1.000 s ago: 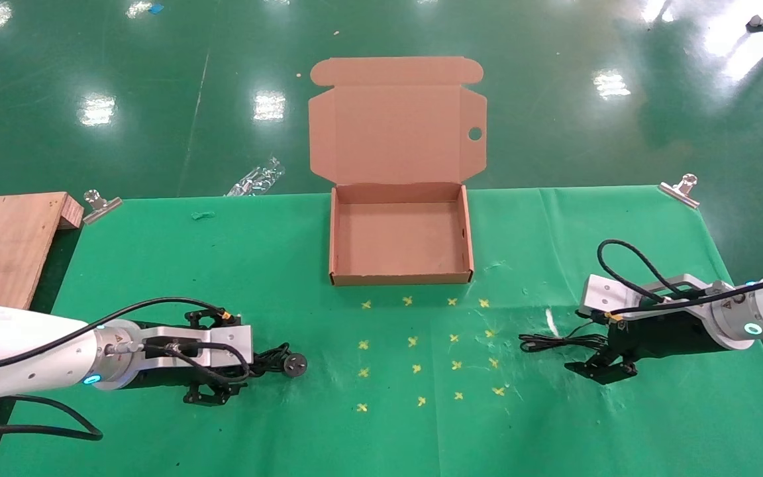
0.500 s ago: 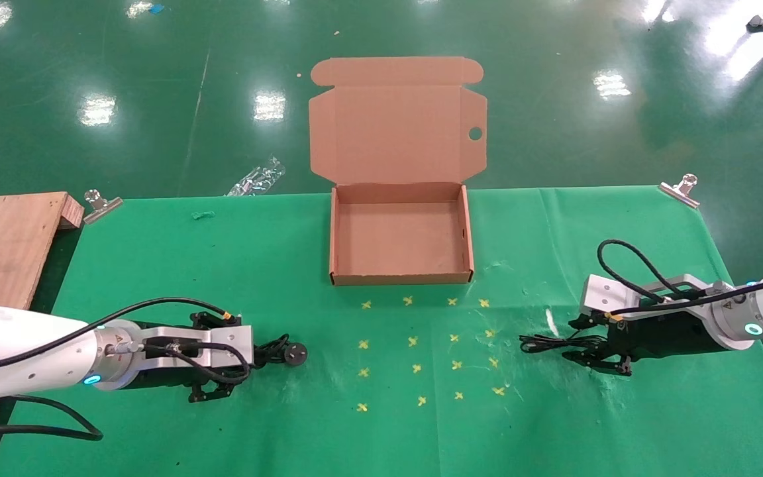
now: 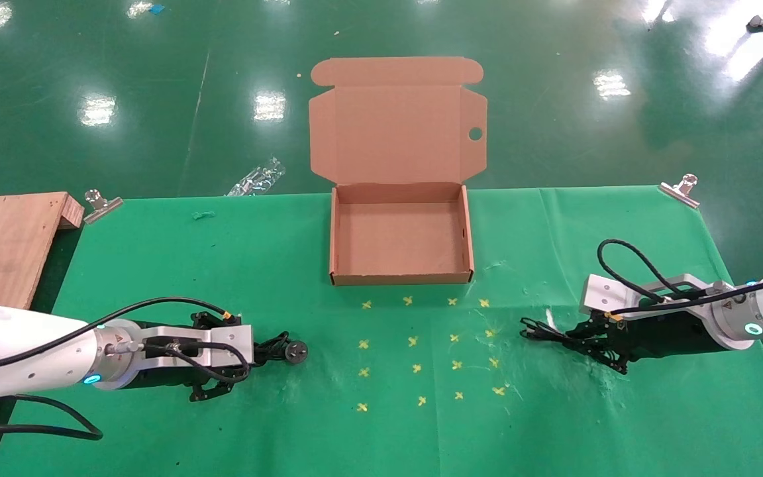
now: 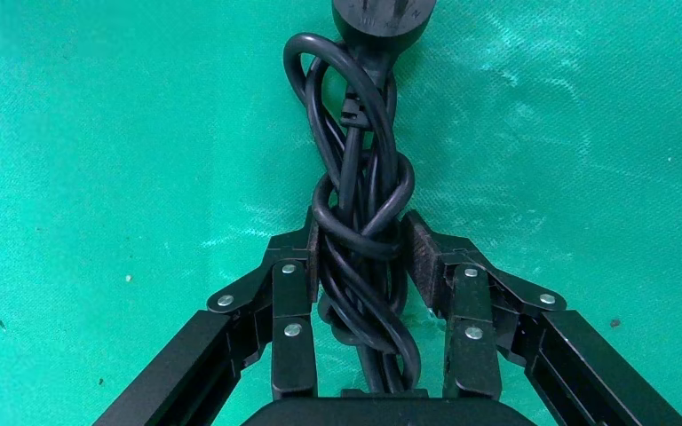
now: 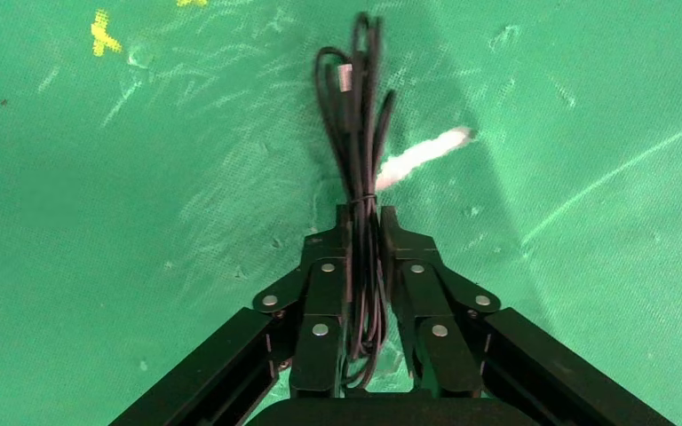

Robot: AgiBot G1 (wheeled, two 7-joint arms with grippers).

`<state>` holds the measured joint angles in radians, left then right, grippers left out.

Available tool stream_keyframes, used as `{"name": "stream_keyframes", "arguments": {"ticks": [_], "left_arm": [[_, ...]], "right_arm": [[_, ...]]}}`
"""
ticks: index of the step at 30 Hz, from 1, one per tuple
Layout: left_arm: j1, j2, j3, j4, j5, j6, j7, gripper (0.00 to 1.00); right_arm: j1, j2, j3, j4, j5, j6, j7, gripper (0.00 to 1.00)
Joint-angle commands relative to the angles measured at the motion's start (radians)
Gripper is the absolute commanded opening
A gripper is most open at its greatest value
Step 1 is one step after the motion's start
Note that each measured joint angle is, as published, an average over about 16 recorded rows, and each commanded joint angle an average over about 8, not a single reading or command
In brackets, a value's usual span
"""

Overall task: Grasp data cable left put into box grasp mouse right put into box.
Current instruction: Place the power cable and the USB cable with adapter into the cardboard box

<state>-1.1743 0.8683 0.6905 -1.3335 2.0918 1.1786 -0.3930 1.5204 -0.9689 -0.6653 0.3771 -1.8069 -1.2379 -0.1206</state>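
Note:
The data cable (image 4: 360, 191) is a bundled thick black cord with its round plug (image 3: 297, 352) pointing toward the table's middle. My left gripper (image 4: 361, 253) is shut on the bundle, low on the green cloth at the front left (image 3: 249, 361). My right gripper (image 5: 365, 231) is shut on a thin black cord bundle (image 5: 355, 115), at the front right (image 3: 593, 344). The cord's free end (image 3: 540, 331) sticks out toward the middle. The mouse's body does not show in any view. The open brown box (image 3: 401, 278) stands empty at the back centre, its lid (image 3: 395, 132) standing up behind it.
A wooden board (image 3: 4, 245) lies at the left edge. Metal clips (image 3: 100, 202) (image 3: 679, 189) hold the cloth at the back corners. Yellow crosses (image 3: 421, 351) mark the cloth between the grippers. A plastic wrapper (image 3: 255, 177) lies on the floor.
Both grippers were open a second ago and have shut, the left on the thick bundle, the right on the thin cord. The thin cord's free end has risen slightly.

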Motion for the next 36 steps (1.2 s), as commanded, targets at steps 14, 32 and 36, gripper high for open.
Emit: {"name": "stream_keyframes", "arguments": {"ticks": [14, 32, 36], "left_arm": [[-0.019, -0.007, -0.011, 0.003, -0.019, 0.006, 0.008, 0.0], [-0.229, 0.149, -0.055, -0.003, -0.138, -0.005, 0.096, 0.0], [-0.222, 0.289, -0.006, 0.021, -0.005, -0.101, 0.066, 0.0]], "right_arm": [[0.007, 0.004, 0.003, 0.006, 0.003, 0.0, -0.003, 0.0], [0.153, 0.11, 0.041, 0.246, 0.004, -0.007, 0.095, 0.0], [0.165, 0.146, 0.049, 0.359, -0.002, -0.016, 0.164, 0.0]]}}
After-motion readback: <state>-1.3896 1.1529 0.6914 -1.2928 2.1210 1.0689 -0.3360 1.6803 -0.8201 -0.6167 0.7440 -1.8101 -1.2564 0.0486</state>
